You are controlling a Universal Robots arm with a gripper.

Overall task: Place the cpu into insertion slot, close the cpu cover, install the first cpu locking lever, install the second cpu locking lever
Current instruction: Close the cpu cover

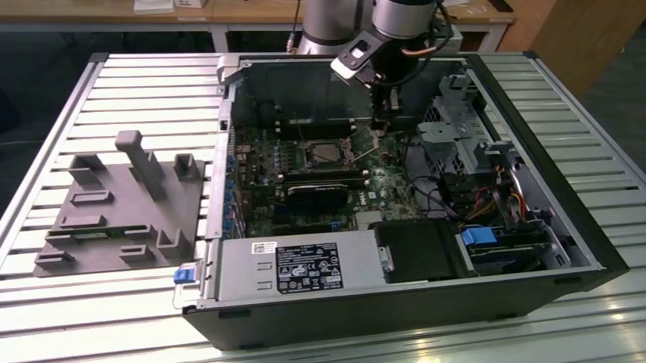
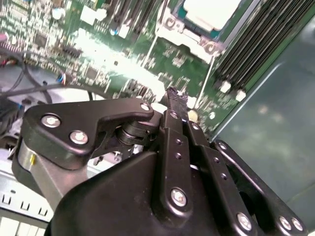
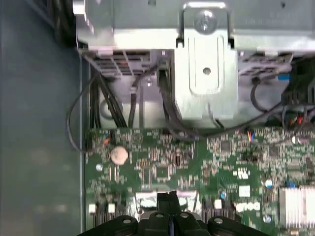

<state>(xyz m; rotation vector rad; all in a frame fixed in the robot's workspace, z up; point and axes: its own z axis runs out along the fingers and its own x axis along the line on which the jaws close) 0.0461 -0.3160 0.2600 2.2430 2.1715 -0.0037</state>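
No text could be read anywhere. A black label (image 1: 308, 266) with white print and symbols sat on the grey power-supply box (image 1: 242, 274). A small white sticker (image 1: 265, 246) lay near it on the same box. The print on both was too small to make out. In the first wrist view, fine white lettering ran across the green circuit board (image 3: 162, 162), too blurred to read. In the second wrist view the top of the cpu (image 2: 210, 10) was washed out by glare, so any marking on it could not be told.
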